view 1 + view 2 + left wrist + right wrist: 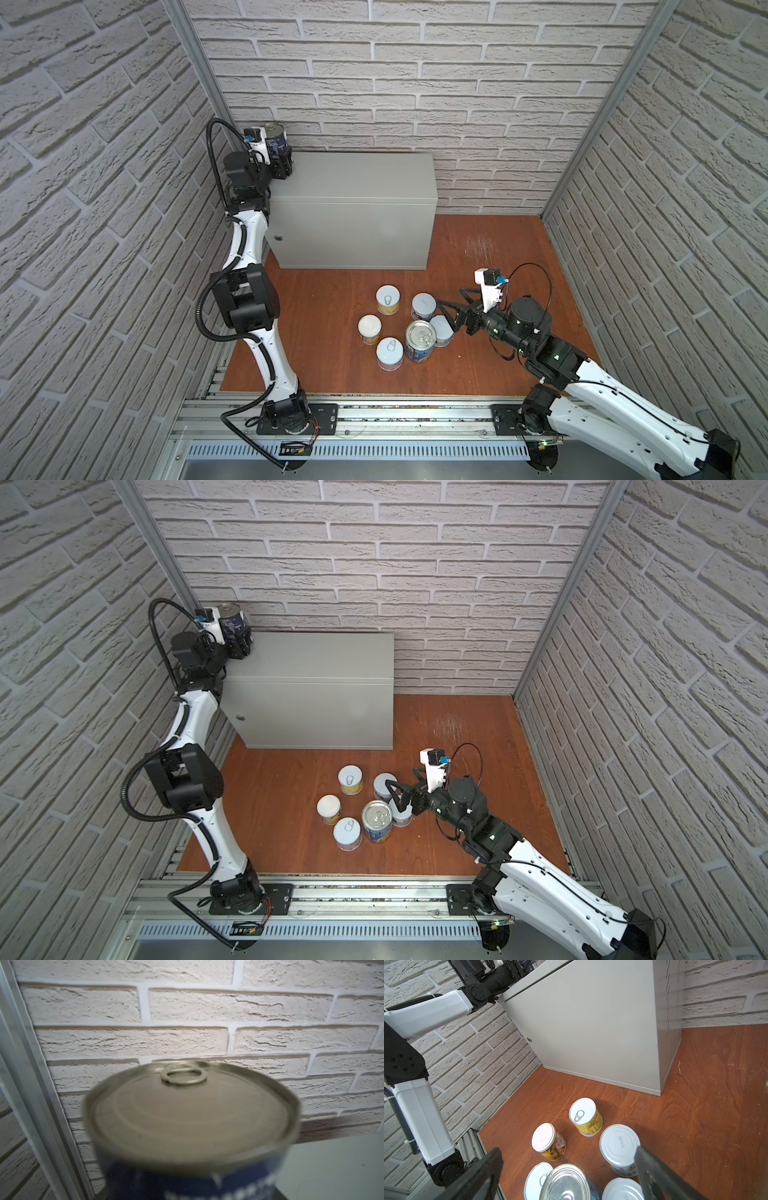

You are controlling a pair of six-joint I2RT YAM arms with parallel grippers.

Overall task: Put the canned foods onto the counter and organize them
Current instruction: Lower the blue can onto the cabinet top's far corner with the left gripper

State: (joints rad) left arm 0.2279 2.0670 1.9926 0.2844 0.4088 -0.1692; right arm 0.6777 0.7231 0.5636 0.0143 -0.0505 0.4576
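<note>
Left gripper [281, 161]: clamped on the tall dark-blue can [277, 137], which is upright with its pull-tab top up.
Can against counter [357, 176]: the can sits at the rear left corner, near the brick wall. The bare top runs off to the can's right. Whether its base touches the top cannot be told.
Likely next move: lower the can and let go.
Right gripper [445, 316]: jaws spread wide and holding nothing, low beside a white-lidded can [441, 328].
Floor cans: six stand on the wooden floor [332, 332], nearer the right arm.

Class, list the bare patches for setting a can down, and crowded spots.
Free: the counter top, right of the dark-blue can in the left hand; the floor strip between counter front and the six cans; floor right of the counter. Crowded: those cans, open right hand over them.
</note>
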